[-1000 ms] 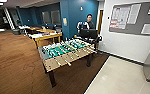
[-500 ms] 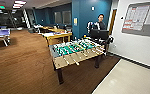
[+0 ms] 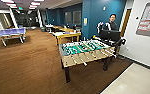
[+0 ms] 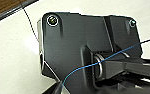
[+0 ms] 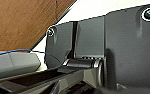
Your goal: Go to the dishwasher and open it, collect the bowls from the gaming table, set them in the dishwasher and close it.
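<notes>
I have the base in transit over pale flooring (image 3: 28, 67). A green-field foosball table with rods (image 3: 87, 51) stands ahead, a person (image 3: 112, 23) just behind it. The yellow gaming worktop (image 3: 66, 36) sits farther back — bowls on it too small to tell. Neither hand's state readable; I cannot tell.

Office recreation lounge. A foosball table (image 3: 87, 51) with green field and rods stands on brown wood-look flooring (image 3: 28, 67); a blue table-tennis table (image 3: 9, 32) sits well apart, far across the room. Yellow-framed table (image 3: 66, 36) further back (possibly another game surface, blurred). Teal walls (image 3: 96, 12), ceiling light panels (image 3: 36, 3), a notice board (image 3: 148, 18) on the white wall. A person (image 3: 112, 23) stands behind the foosball table.
</notes>
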Tool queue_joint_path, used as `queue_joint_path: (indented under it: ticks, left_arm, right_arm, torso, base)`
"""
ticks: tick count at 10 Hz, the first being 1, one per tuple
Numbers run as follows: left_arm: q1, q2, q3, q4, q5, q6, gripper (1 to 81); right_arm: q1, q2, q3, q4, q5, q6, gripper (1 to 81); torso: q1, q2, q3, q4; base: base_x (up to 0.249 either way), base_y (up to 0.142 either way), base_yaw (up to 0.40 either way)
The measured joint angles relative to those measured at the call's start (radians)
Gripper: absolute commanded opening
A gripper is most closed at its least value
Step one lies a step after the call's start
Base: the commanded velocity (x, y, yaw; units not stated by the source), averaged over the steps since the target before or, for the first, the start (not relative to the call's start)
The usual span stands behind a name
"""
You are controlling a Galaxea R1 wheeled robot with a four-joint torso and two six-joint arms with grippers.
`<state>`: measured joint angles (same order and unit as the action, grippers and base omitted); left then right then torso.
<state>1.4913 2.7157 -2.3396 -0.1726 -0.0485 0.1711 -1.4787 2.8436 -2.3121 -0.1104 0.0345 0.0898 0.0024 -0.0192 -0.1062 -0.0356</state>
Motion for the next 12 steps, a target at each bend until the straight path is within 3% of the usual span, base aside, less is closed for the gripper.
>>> queue_joint_path:
  ticks: [5, 12]
  left_arm:
    - [0.0, 0.057, -0.093, 0.0, 0.002, 0.0, 81.1]
    - [0.001, 0.064, -0.102, 0.0, 0.005, -0.001, 81.1]
  right_arm:
    - [0.0, 0.019, -0.001, -0.001, -0.001, 0.0, 81.1]
    - [0.001, 0.019, -0.007, -0.002, -0.001, 0.0, 81.1]
  torso:
    - [0.0, 0.0, 0.0, 0.0]
    - [-0.001, 0.0, 0.0, 0.0]
  base:
    - [0.0, 0.0, 0.265]
    - [0.0, 0.0, 0.257]
